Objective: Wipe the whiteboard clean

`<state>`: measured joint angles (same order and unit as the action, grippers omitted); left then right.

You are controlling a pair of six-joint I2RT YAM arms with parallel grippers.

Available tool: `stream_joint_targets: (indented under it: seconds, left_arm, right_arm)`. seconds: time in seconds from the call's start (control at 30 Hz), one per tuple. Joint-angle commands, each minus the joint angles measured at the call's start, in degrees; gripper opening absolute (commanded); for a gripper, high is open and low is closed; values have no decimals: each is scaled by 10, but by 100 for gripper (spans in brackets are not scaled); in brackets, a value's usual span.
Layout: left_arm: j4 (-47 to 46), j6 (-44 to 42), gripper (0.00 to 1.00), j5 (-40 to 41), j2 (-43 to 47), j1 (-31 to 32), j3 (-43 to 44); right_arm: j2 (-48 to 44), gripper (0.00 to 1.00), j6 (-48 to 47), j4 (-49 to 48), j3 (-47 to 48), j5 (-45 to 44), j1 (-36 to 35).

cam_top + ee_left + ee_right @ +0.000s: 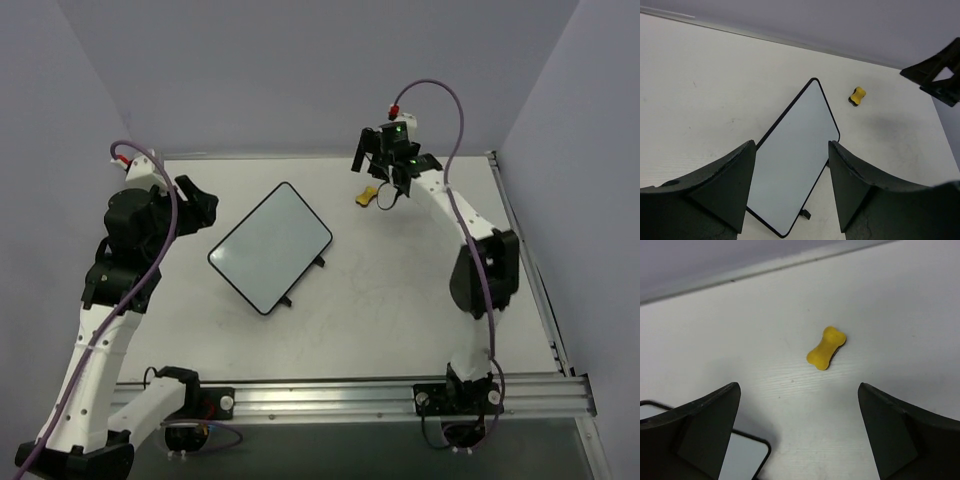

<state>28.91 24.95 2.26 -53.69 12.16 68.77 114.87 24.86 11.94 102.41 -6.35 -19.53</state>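
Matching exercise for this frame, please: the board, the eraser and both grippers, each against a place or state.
Things:
1. whiteboard
2. yellow eraser
3. left gripper
4. right gripper

Places or states:
A. open, close by the eraser, not touching it
B. no marks showing, near the middle of the table
C. open, to the left of the board, apart from it
D. lying free, held by nothing

Pairs: 1-B, 2-D, 3-C, 4-A
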Motion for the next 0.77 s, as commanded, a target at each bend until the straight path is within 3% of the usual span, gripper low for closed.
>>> stream_joint_targets:
  seconds: [0.0, 0.23, 0.53, 0.73]
  left_arm:
    - [20, -29, 68, -23, 5, -1, 42]
    - [23, -38, 69, -69, 3, -1, 44]
    - [18, -38, 69, -74, 0, -1, 39]
    - [13, -35, 69, -74, -1, -1, 37]
  right_arm:
    - [-169, 100, -11, -54, -92, -16, 1]
    - [-432, 100, -15, -105, -319, -51, 0]
    - [-511, 100, -30, -83, -379, -58, 0]
    - [-496, 100, -34, -78, -375, -49, 1]
